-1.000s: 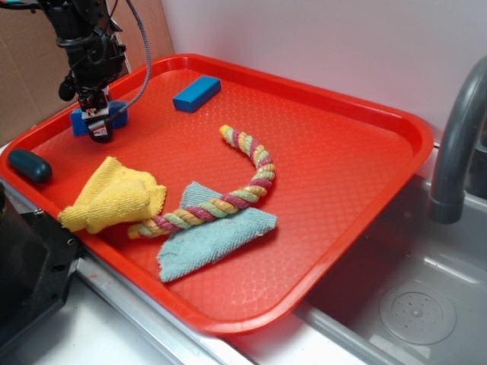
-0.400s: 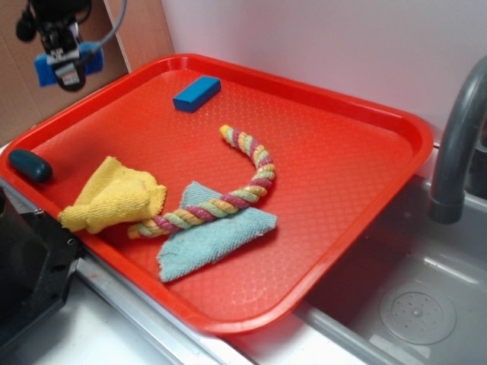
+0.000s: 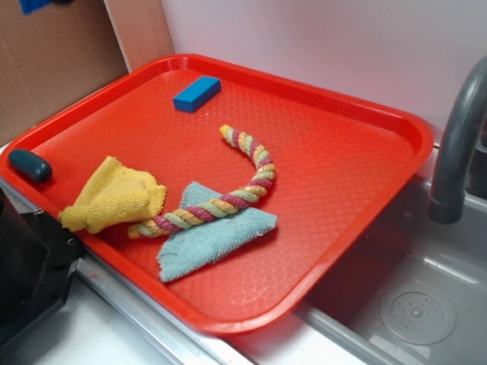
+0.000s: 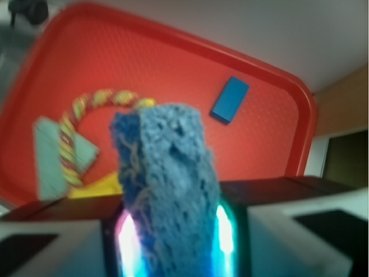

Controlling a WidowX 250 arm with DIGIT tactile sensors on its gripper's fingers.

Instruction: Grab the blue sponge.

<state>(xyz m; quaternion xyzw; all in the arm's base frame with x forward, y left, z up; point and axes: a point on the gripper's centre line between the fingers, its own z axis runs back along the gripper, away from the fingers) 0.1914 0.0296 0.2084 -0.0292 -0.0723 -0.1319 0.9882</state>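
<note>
The blue sponge (image 4: 167, 184), rough and porous, fills the middle of the wrist view. It is pinched between the two jaws of my gripper (image 4: 173, 245), which is shut on it and held high above the red tray (image 4: 173, 69). In the exterior view only a sliver of the blue sponge (image 3: 34, 4) shows at the top left corner, well above the tray (image 3: 342, 175). The gripper itself is cut off by that frame's top edge.
On the tray lie a smooth blue block (image 3: 196, 93), a striped rope toy (image 3: 236, 190), a yellow cloth (image 3: 114, 196), a light teal cloth (image 3: 213, 237) and a dark teal oval object (image 3: 30, 165). A grey faucet (image 3: 456, 144) and sink stand to the right.
The gripper has risen up and to the left with the sponge, lifting it off the tray's far left corner until it has almost left the exterior view.
</note>
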